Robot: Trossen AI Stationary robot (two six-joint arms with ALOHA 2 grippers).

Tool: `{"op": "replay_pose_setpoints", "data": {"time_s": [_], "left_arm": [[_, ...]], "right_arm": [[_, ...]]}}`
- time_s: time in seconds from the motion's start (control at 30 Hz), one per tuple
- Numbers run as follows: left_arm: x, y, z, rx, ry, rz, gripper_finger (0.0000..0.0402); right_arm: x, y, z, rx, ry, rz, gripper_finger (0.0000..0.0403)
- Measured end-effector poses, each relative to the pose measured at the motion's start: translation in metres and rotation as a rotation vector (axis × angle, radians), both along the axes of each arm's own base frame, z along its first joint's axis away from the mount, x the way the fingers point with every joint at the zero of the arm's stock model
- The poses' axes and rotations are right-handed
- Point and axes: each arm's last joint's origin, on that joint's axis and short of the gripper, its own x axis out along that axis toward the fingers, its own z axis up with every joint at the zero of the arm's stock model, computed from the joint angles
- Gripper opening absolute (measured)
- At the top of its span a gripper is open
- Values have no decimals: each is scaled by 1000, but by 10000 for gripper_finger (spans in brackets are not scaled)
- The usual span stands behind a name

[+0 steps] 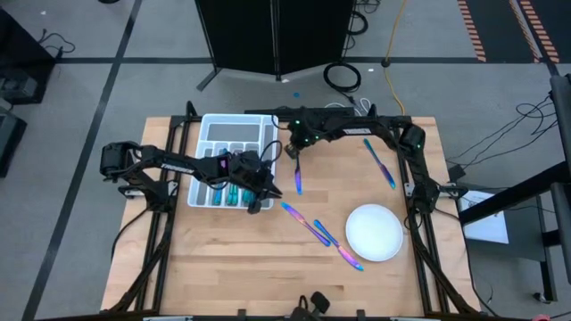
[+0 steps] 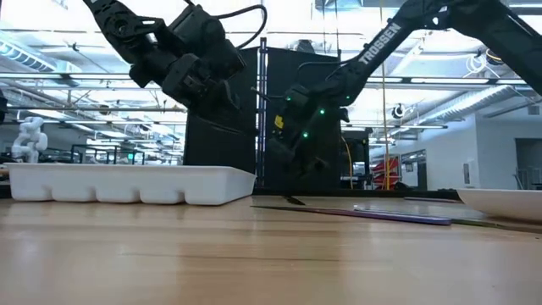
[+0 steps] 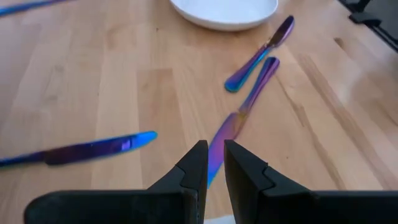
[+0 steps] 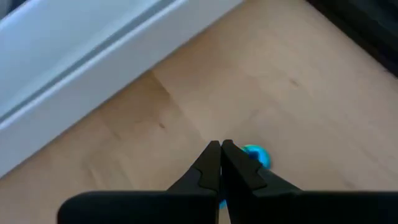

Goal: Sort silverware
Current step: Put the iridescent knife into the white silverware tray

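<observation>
Taking the high view as a clock face centred on the worktop (image 1: pixel 223 259), the white divided tray (image 1: pixel 234 119) lies towards 10 o'clock and the round white plate (image 1: pixel 375 232) towards 4 o'clock. Loose silverware counted on the wood comes to at least four pieces. One knife (image 1: pixel 298 180) is just off the tray's 3 o'clock side, a second knife (image 3: pixel 239 118) lies near centre, and a third knife is beside that, nearer the plate. A further slim piece (image 1: pixel 379 163) sits towards 2 o'clock. More pieces lie in the tray's compartments, but their number cannot be told. The left gripper (image 1: pixel 260 189) hovers at the tray's 4 o'clock corner, its fingers parted by a narrow gap and empty. The right gripper (image 1: pixel 293 153) is clenched at the first knife's 12 o'clock end. A blue tip shows beside its fingertips, but whether that piece is actually pinched cannot be told. In the inspector's judgement the pieces are light, rigid and slick, and they lie flat. They are best pinched across the narrow handle near mid-length, as an end grip risks pivoting.
</observation>
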Motion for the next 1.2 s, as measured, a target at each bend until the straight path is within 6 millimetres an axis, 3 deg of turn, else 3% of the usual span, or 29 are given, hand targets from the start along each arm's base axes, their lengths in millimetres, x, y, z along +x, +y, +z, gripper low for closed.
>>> {"op": "replay_pose_setpoints", "data": {"time_s": [0.2, 0.67, 0.97, 1.2], "left_arm": [[-1, 0, -2, -3, 24, 1, 52], [1, 1, 1, 6, -12, 4, 52], [1, 1, 2, 27, -23, -9, 52], [1, 1, 1, 27, -22, -10, 52]], "right_arm": [[-4, -5, 6, -14, 1, -27, 0], [-12, -12, -3, 76, 24, -63, 0], [-24, -4, -7, 115, 197, -129, 0], [-38, 21, 3, 78, 436, -152, 0]]}}
